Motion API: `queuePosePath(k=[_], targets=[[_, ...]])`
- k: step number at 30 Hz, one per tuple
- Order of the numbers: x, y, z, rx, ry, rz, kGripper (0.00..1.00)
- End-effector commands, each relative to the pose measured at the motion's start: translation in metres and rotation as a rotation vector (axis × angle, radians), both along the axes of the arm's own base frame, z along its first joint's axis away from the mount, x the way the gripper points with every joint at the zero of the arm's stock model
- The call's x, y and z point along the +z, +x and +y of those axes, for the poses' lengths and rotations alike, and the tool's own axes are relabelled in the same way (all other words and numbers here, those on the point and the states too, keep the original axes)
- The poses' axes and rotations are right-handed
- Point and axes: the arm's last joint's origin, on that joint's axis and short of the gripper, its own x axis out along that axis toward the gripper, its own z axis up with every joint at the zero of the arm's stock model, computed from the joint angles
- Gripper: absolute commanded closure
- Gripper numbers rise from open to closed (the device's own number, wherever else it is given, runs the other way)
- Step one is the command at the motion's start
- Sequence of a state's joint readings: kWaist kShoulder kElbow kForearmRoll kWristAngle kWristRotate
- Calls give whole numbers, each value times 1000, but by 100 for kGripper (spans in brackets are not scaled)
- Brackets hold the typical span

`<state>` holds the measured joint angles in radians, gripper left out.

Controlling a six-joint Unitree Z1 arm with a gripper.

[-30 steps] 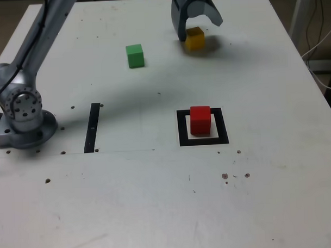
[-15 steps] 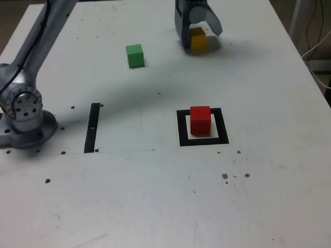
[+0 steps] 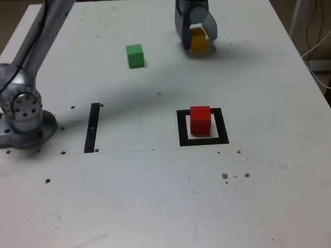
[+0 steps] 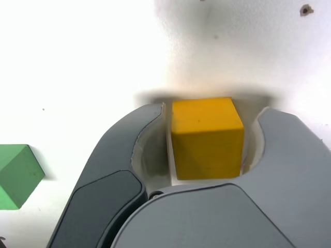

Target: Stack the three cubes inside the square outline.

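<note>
Grey jaws of the claw point(image 3: 197, 37) were seen around the yellow cube point(image 3: 198, 39), not visibly clamped (slim gaps showed beside it). From there the red cube point(image 3: 200, 120), inside the square outline point(image 3: 182, 130), lay toward the tabletop's point(image 3: 157, 211) middle.

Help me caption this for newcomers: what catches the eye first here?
The gripper straddles the yellow cube at the table's far edge. The red cube sits inside the square outline mid-table, and the green cube lies alone, towards the exterior view's left of the gripper.
</note>
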<state>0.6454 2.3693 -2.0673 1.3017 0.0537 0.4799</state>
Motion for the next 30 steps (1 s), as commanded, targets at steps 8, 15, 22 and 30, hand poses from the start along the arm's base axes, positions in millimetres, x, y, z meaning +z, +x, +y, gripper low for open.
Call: queuePosePath(k=[8, 15, 22, 30], targets=[[9, -1, -3, 0, 39, -31, 74], [21, -4, -8, -4, 69, -69, 87], [63, -9, -42, -47, 91, -104, 87], [96, -15, -124, -130, 51, -83, 87]])
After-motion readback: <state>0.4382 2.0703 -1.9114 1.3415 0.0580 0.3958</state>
